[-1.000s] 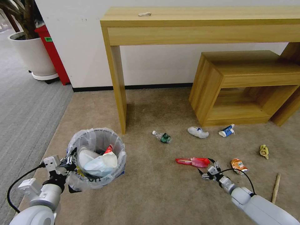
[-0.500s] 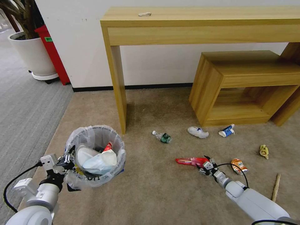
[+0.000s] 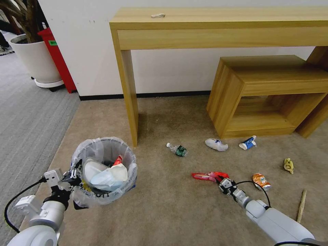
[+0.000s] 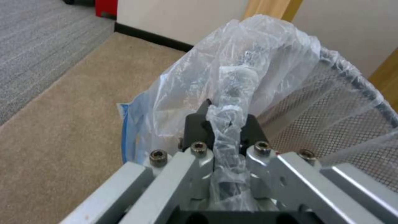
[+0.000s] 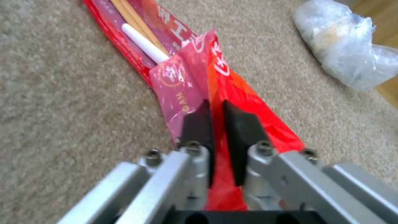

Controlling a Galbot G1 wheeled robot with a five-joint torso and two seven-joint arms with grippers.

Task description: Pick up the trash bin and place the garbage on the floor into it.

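Mid-pickup: right gripper (image 5: 213,116) closing on the red wrapper (image 5: 232,93), which lies on the beige carpet (image 3: 164,205). Left gripper (image 4: 226,124) clamps the trash bin (image 3: 104,171) by its bagged rim, at the robot's left. Next, I'd judge: lift and carry over the bin without the thin film slipping.

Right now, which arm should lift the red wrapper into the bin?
The right one. The right gripper is already closing on the red wrapper on the carpet. The left gripper is busy, clamped on the bin at its bagged rim.
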